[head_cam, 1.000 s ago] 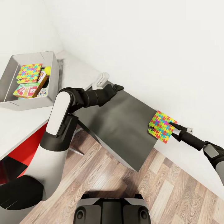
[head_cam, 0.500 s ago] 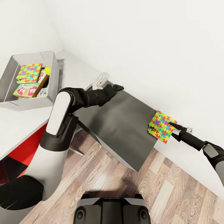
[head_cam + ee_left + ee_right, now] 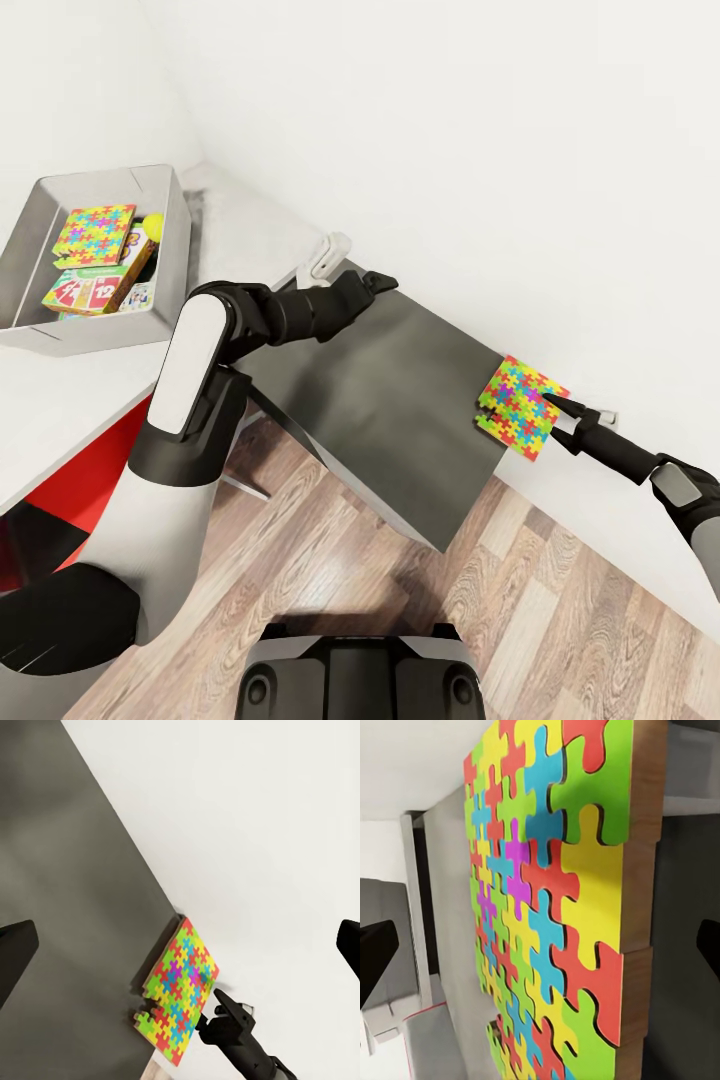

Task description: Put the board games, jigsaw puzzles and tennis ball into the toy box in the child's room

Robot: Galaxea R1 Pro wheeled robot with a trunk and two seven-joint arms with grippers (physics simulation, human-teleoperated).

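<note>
A multicoloured jigsaw puzzle lies at the dark table's far right edge against the wall, slightly raised over its own shadow in the left wrist view. My right gripper is open, its fingers straddling the puzzle's near edge; the puzzle looms close in the right wrist view. My left gripper hovers open over the dark table, far from the puzzle. The grey toy box on the white table holds another jigsaw, the tennis ball and board games.
The white wall runs right behind the puzzle, with a small outlet by my right gripper. A white fitting sits where the white table meets the dark one. Wood floor lies below; a red panel shows under the white table.
</note>
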